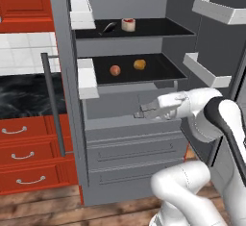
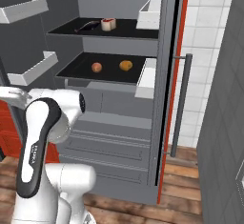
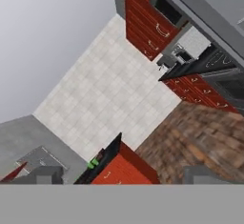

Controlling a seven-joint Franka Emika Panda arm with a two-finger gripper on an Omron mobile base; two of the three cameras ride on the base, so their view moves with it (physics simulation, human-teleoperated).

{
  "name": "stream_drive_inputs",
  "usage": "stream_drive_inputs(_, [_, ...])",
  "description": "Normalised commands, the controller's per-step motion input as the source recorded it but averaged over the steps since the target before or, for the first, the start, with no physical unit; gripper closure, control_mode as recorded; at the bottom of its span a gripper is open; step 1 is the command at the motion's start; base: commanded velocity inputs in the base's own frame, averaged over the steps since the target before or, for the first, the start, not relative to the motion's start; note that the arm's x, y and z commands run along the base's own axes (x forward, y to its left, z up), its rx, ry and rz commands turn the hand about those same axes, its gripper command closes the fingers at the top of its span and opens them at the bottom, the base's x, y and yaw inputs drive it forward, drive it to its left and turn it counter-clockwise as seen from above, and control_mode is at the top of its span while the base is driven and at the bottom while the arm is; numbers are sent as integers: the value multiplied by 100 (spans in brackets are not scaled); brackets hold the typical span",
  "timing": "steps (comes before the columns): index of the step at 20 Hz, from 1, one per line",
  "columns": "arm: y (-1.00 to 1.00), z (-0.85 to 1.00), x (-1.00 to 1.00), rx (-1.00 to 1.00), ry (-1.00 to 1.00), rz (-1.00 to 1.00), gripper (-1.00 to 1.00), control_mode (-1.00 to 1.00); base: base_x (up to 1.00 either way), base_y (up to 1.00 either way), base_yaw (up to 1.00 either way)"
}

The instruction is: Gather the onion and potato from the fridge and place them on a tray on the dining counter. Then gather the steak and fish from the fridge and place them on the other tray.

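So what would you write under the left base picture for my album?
Open fridge, onion and potato on its lower shelf, open gripper reaching below them.

One fridge, both doors open. Two black shelves inside. Far upper shelf: one dark fish and one steak. Near lower shelf: one reddish onion and one orange-brown potato. Four white door bins. Two grey drawers below.
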Motion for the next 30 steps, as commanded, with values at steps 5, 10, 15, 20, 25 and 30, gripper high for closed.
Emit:
stream_drive_inputs(5, [-29, 48, -59, -27, 0, -3, -100, -100, 0, 0, 0])
stream_drive_inputs(10, [-23, 23, -38, -26, 1, -4, -100, -100, 0, 0, 0])
stream_drive_inputs(15, [-22, -1, 0, -20, 2, 0, -100, -100, 0, 0, 0])
stream_drive_inputs(20, [-16, 7, -26, -41, -5, -10, -100, -100, 0, 0, 0])
stream_drive_inputs(25, [-43, 0, -40, -40, -17, -28, -100, -100, 0, 0, 0])
stream_drive_inputs(30, [-64, -4, -38, -33, -19, -34, -100, -100, 0, 0, 0])
